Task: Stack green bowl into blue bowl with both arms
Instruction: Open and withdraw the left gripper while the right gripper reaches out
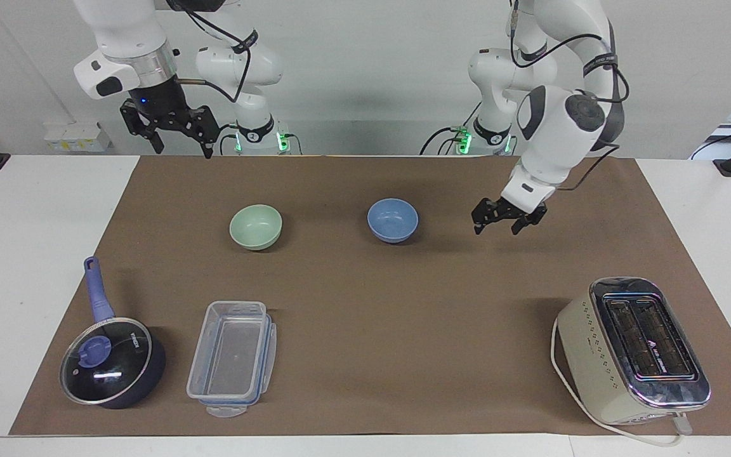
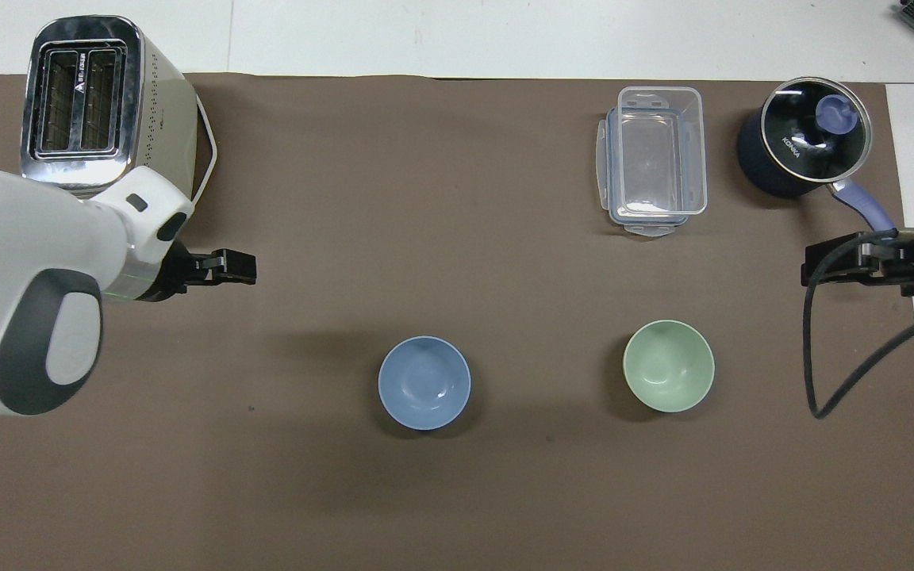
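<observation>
Green bowl (image 1: 256, 226) sits upright on the brown mat (image 1: 365, 330), toward the right arm's end of the table; nothing shows in it. Blue bowl (image 1: 393, 220) stands beside it, well apart, nearer mid-table, also w/ nothing inside. The 2 bowls are not stacked; neither is touched by a gripper.

Left gripper (image 1: 499, 225) hangs over bare mat beside the blue bowl, toward the left arm's end, fingers spread wide, holding nothing. Right gripper (image 1: 178, 141) hangs high over the mat's edge by its own base, jaws wide, nothing between them.

Facing view vs. overhead view: the facing view gives more of both arms and shows the left gripper raised clear of the mat; it also shows the 2 spread fingers of each gripper. The overhead view shows the left gripper (image 2: 227, 267) side-on only, just off the toaster (image 2: 104, 119), and the right gripper (image 2: 862, 262) as a dark edge-on shape near the pan handle, finger gap not readable. The overhead view looks straight down into both bowl interiors: green bowl (image 2: 669, 365), blue bowl (image 2: 424, 383).

Other containers: clear plastic box (image 1: 233, 358), lid on, nothing in it, farther from the robots than the green bowl; dark pan (image 1: 113, 362) w/ glass lid on, beside the box; contents not discernible. Toaster slots appear vacant.
</observation>
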Controlling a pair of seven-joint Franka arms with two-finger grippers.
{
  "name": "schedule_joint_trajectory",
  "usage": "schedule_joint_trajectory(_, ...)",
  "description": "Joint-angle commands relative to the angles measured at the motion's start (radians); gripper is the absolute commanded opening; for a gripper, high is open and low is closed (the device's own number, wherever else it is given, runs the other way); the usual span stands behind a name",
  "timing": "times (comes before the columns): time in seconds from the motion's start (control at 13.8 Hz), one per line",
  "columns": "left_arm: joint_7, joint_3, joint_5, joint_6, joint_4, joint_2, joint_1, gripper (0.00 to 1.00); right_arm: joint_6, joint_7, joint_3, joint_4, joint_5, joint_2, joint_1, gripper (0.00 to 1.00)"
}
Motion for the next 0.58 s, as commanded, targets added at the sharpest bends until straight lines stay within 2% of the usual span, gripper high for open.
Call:
schedule_joint_trajectory(0.0, 0.033, -0.011, 0.021, -0.118, 0.117, 0.02, 0.035, 1.0, 0.029, -0.033, 0.003, -0.026, 0.027, -0.005, -0.013, 1.0)
schedule_joint_trajectory(0.15, 0.036, -0.011, 0.024, -0.198, 0.205, 0.028, 0.064, 1.0, 0.058, -0.047, 0.002, -0.09, 0.027, -0.009, -0.013, 1.0)
schedule_joint_trajectory(0.29, 0.044, -0.011, 0.079, -0.269, 0.259, 0.039, 0.075, 1.0, 0.148, -0.053, 0.003, -0.175, 0.029, -0.011, -0.019, 1.0)
schedule_joint_trajectory(0.51, 0.061, -0.002, 0.109, -0.292, 0.279, 0.023, 0.107, 1.0, 0.315, -0.056, 0.003, -0.337, 0.04, -0.009, -0.019, 1.0)
